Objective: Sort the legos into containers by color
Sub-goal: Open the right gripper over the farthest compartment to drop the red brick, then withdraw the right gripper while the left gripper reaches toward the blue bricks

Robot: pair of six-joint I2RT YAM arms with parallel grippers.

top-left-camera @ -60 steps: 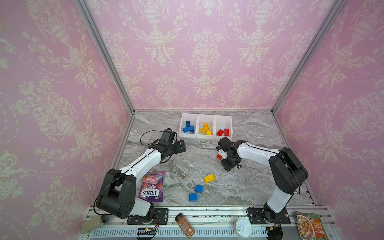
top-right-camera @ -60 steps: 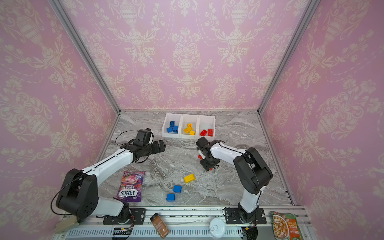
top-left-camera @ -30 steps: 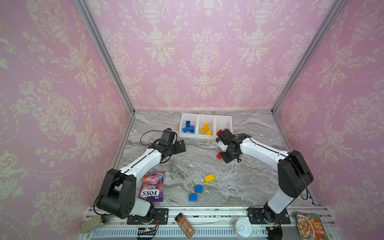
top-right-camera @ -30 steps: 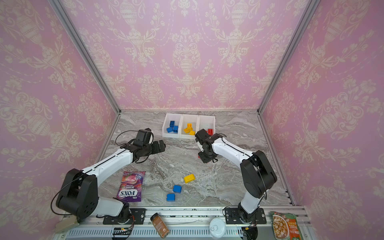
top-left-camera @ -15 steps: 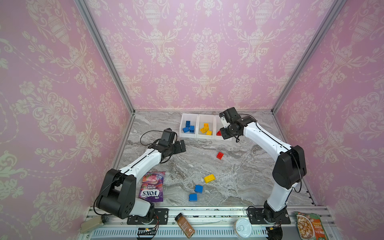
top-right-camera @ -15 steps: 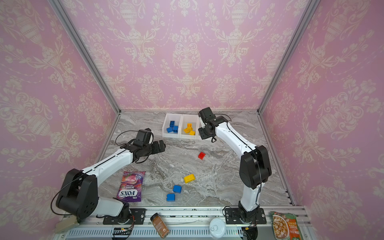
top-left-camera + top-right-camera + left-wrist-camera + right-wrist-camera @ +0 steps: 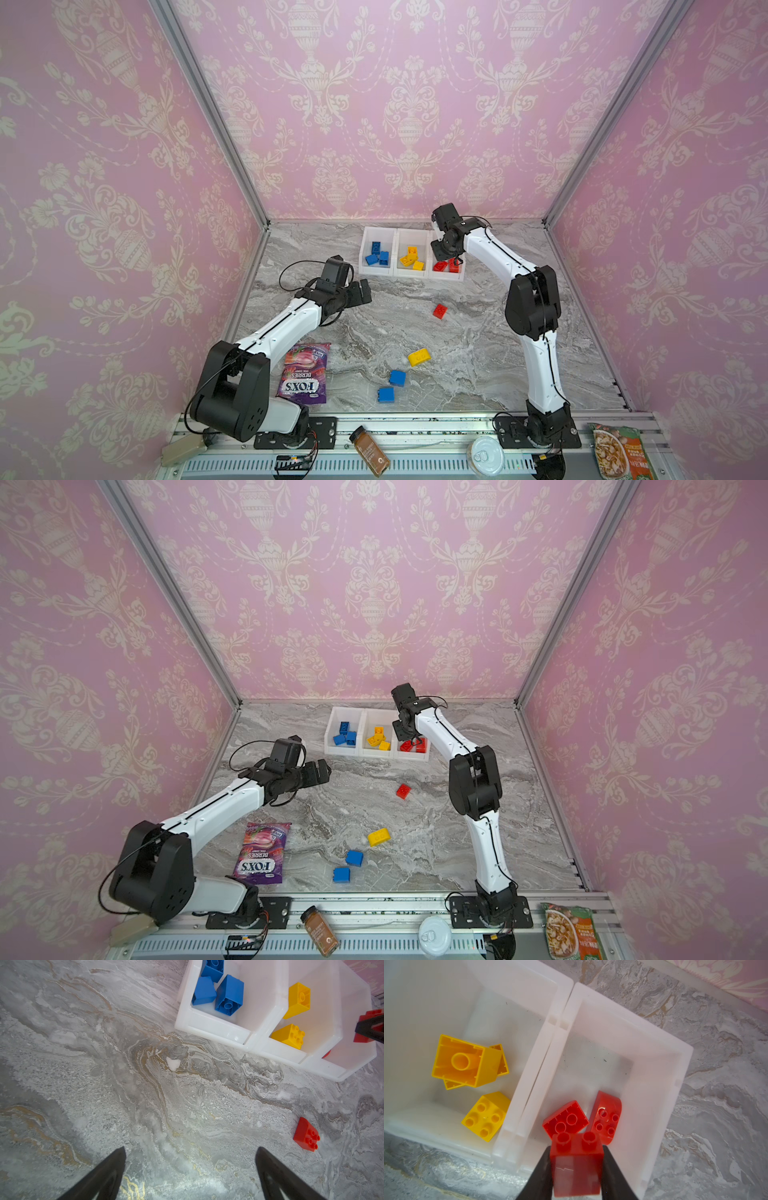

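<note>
Three joined white containers (image 7: 376,273) (image 7: 340,752) stand at the back. They hold blue legos (image 7: 378,254), yellow legos (image 7: 411,258) and red legos (image 7: 565,1120), one colour per bin. My right gripper (image 7: 453,258) (image 7: 576,1148) hangs over the red bin, shut on a red brick (image 7: 576,1165). My left gripper (image 7: 362,291) (image 7: 191,1148) hovers open and empty over bare table, left of the bins. Loose on the table lie a red brick (image 7: 439,311) (image 7: 306,1134), a yellow brick (image 7: 418,357) and two blue bricks (image 7: 397,377) (image 7: 386,394).
A purple FOX'S candy bag (image 7: 303,370) lies beside the left arm's base. On the front rail sit a spice jar (image 7: 370,451), a round white tub (image 7: 485,455) and a snack packet (image 7: 619,455). Pink walls close in three sides.
My right gripper has lifted a red brick from mid-table and carried it back over the red bin. A second red brick stayed on the table. The left arm has not moved.
</note>
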